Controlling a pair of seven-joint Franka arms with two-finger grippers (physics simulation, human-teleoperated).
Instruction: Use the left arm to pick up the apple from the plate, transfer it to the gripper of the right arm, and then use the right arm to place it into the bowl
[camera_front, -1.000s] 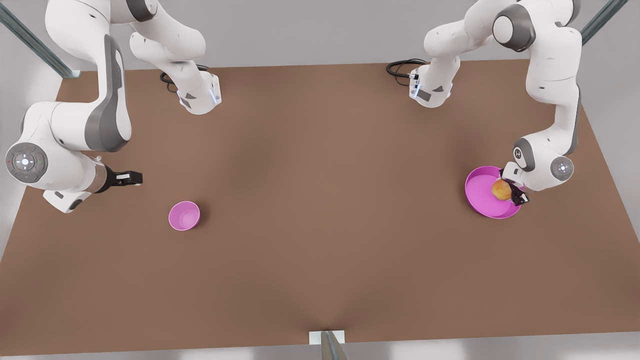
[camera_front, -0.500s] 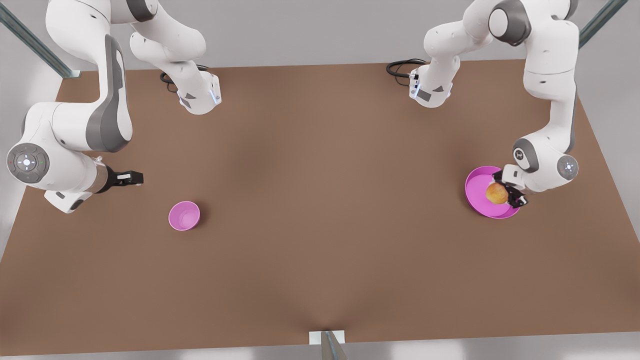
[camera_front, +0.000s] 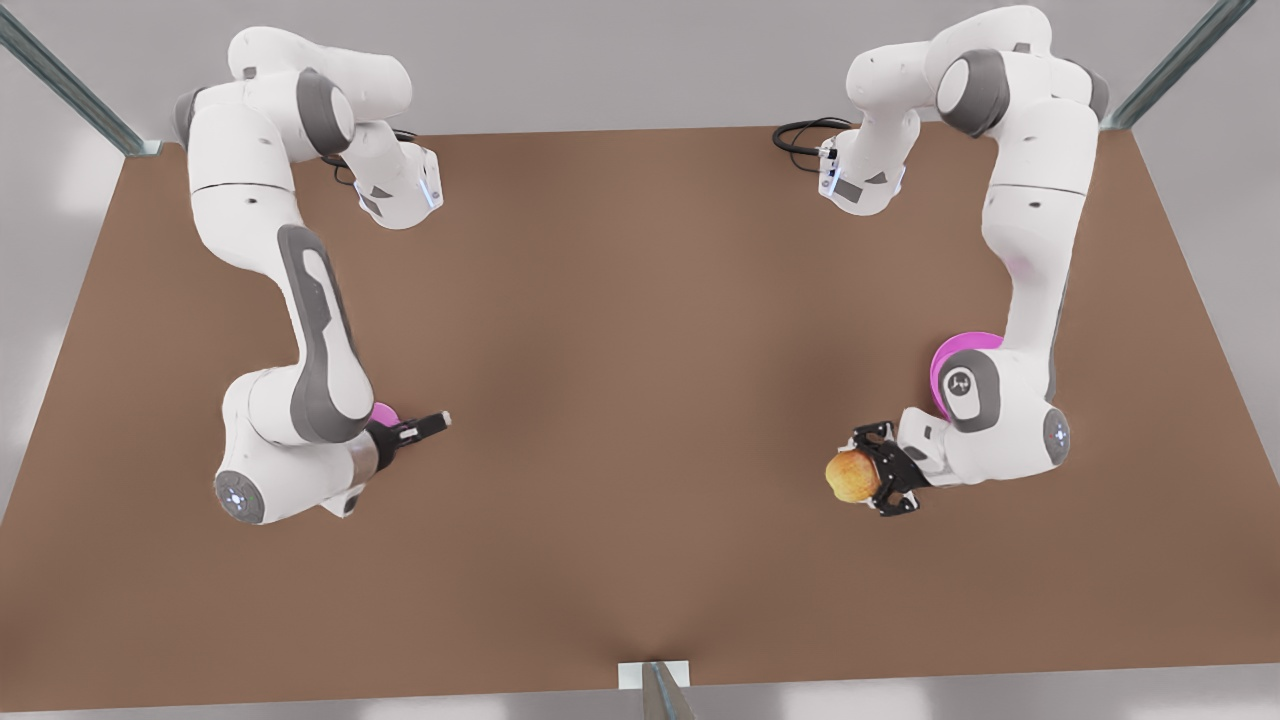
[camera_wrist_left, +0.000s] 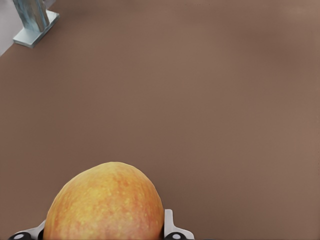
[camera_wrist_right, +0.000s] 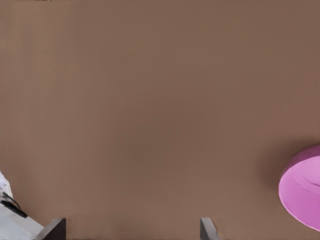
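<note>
The apple (camera_front: 848, 477) is held in the left claw (camera_front: 872, 481), up off the table (camera_front: 640, 330) and away from the plate (camera_front: 955, 365). It is gripped on both sides by the black fingers (camera_front: 893, 457), w/ the round end left bare and sticking out toward the middle of the table. It is prob. held this way so there is free skin for the other claw to grab. In the left wrist view the apple (camera_wrist_left: 104, 202) is seen close up, snug between the finger parts, w/ only bare table past it.

The plate is mostly hidden behind the left arm in the front view; only a pink edge is seen. Nothing more can be told about it.

The right claw (camera_front: 428, 425) is at the front view's left, pointed across at the apple, but the two are well apart. Its two thin fingers are seen spread open in the right wrist view (camera_wrist_right: 132, 229), w/ nothing between them. It is likely kept open so the apple can be slid in.

The bowl (camera_front: 384, 412) is mostly covered by the right arm in the front view; its pink side (camera_wrist_right: 300, 187) is seen in the right wrist view. It is kept near the right arm, so the drop should be short.

The pick-up looks done. The hand-over is judged to be next, not yet begun.
</note>
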